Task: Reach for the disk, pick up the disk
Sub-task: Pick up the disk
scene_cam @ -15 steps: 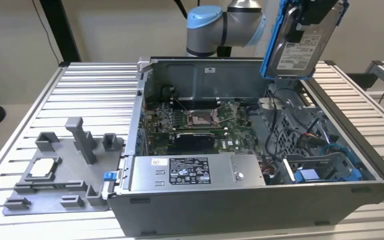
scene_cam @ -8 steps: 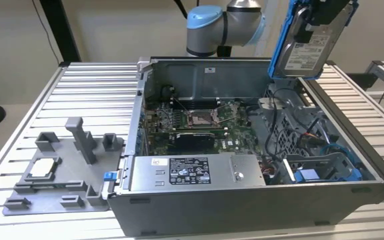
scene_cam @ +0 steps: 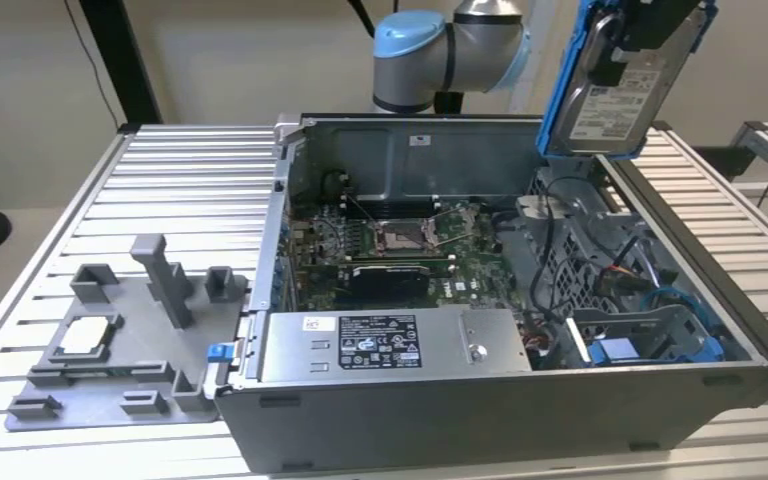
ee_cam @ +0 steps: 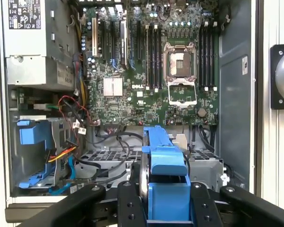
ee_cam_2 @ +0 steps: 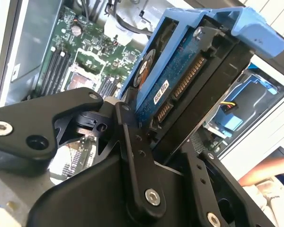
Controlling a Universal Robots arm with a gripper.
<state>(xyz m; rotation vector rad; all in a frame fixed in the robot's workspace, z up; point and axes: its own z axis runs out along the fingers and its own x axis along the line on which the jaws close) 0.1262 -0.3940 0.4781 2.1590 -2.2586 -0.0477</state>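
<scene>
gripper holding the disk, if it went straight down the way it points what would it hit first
Probably the drive cage inside the open computer case: the gripper, shut on the disk, points into the case above it, though depth is hard to judge.

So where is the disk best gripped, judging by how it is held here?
Across its thin thickness, probably: the tool clamps the disk on its two broad flat faces near one short end, coming in edge-on. The blue carrier frame is gripped along with the disk, and the disk hangs raised above the open computer case.

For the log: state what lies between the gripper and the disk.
Nothing: in the second wrist view the gripper is shut directly on the disk. The exterior view shows the disk held up above the open computer case.
</scene>
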